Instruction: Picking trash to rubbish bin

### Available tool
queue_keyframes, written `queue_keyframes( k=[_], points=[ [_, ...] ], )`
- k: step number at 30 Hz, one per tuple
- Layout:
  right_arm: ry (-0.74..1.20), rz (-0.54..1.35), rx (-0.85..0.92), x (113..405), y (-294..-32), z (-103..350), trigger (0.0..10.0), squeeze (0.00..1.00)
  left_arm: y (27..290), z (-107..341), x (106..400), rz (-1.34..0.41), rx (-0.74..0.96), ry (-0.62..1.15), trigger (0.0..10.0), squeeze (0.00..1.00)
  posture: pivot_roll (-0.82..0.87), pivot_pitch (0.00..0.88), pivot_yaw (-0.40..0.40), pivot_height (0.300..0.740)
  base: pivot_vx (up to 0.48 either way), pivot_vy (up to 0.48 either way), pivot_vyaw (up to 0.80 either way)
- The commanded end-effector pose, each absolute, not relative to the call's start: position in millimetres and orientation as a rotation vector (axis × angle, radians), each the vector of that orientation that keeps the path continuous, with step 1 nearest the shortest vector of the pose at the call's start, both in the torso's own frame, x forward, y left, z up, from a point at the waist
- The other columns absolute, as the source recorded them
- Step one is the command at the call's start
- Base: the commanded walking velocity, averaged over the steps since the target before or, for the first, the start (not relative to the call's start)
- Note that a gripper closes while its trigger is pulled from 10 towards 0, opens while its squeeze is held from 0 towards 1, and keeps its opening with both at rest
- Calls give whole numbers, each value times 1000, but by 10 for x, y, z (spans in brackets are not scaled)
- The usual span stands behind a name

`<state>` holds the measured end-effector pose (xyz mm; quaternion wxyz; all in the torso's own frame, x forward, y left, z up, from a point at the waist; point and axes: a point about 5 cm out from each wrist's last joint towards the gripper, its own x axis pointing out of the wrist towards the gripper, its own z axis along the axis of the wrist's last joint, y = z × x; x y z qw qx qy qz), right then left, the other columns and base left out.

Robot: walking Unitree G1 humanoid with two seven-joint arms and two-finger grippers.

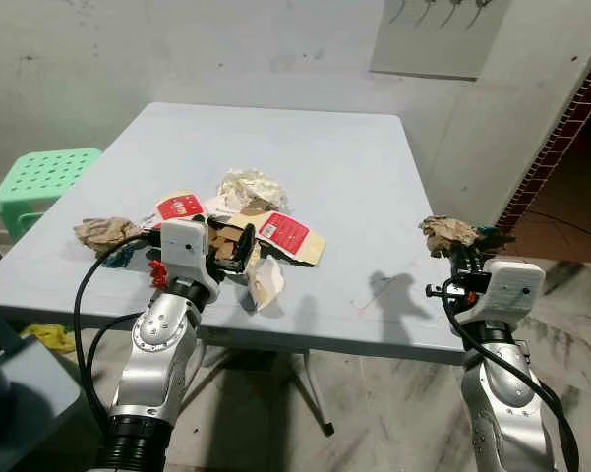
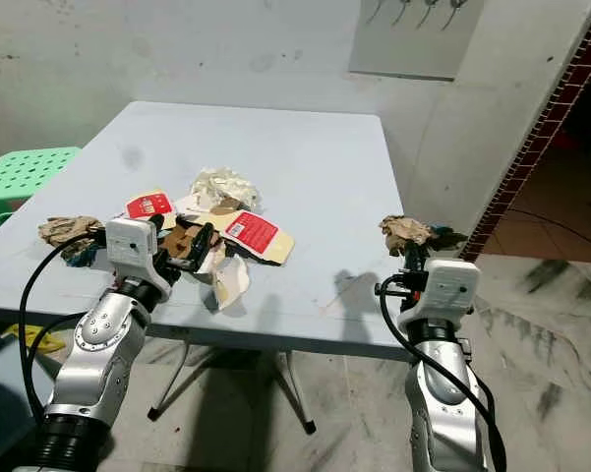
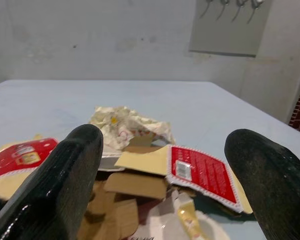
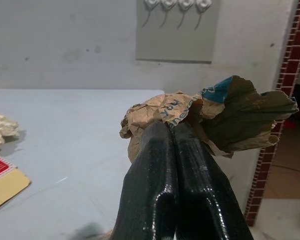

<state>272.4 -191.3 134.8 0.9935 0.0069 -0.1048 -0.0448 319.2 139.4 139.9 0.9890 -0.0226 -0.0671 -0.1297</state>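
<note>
- The right claw [image 1: 459, 248] is pressed together on a crumpled brown paper wad [image 4: 199, 117], pinching it by its lower folds. It is held up past the right edge of the bench [image 1: 374, 167], which I take to mean it is lifted clear and ready to be carried off to a rubbish bin.
- The left claw [image 1: 238, 248] is spread wide, with nothing between its fingers [image 3: 65, 175]. It is levelled at the heap of trash near the bench's front edge, apparently lined up for the next pick.
- That heap holds a red-and-tan torn carton [image 3: 202, 172], a second red-labelled piece [image 1: 180, 206], a crumpled pale wrapper [image 1: 251, 187] and brown cardboard scraps [image 3: 135, 185], all overlapping.
- Another crumpled brown paper ball [image 1: 106, 233] lies apart, towards the bench's left front corner.
- A green plastic stool [image 1: 41, 180] stands beside the bench on the left.
- Most of the trash is still on the bench, so the job looks early.
</note>
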Motion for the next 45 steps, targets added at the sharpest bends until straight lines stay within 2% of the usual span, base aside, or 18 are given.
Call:
queue_keyframes(
  k=[1, 38, 45],
  points=[
    [-221, -100, 8, 2710, -1945, 1389, 10000, 0, 1360, 1434, 3221, -282, -40, -145, 10000, 0, -82, 0, 9, 740, 0, 0, 0],
    [-217, -75, 52, 2733, -1919, 1397, 10000, 0, 1357, 1467, 3199, -313, -21, -170, 10000, 0, -69, 0, 2, 740, 0, 0, 0],
    [-207, -72, 53, 2748, -1917, 1389, 10000, 0, 1359, 1470, 3208, -311, -25, -170, 10000, 0, -68, 0, 1, 740, 0, 0, -661]
  ],
)
